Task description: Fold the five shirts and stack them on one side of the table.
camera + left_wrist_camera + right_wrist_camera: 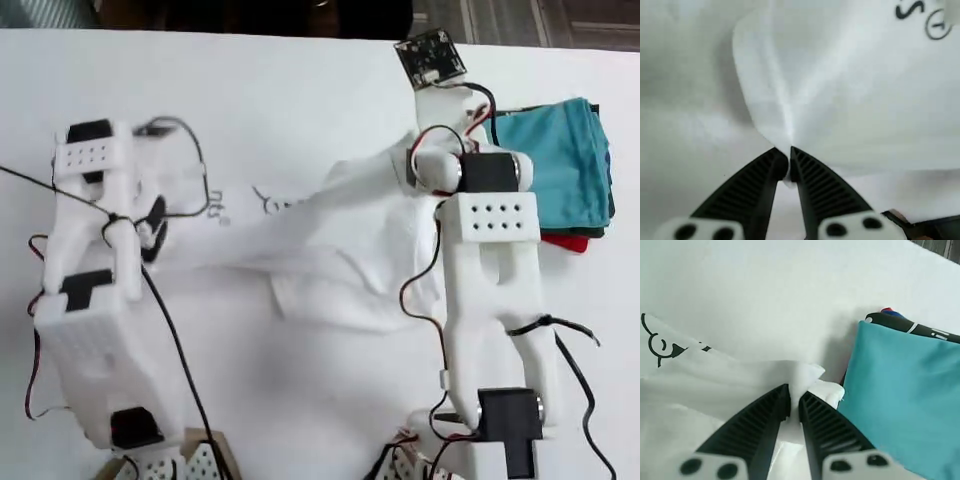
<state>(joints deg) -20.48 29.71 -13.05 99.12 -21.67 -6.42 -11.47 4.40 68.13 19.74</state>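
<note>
A white shirt (pixel 320 245) with a small black print is stretched across the middle of the white table (pixel 280 90) between both arms. My left gripper (pixel 788 167) is shut on a pinched fold of the white shirt (pixel 850 90) at the left end. My right gripper (pixel 792 407) is shut on the white shirt (pixel 740 375) at its right end, close beside the stack. A stack of folded shirts (pixel 560 175) lies at the table's right side, teal on top (pixel 900 385), with dark and red ones under it.
A small black circuit board (pixel 430 55) sits on the right arm near the table's far edge. Black and red cables (pixel 180 340) trail along both arms. The far left of the table is bare white surface.
</note>
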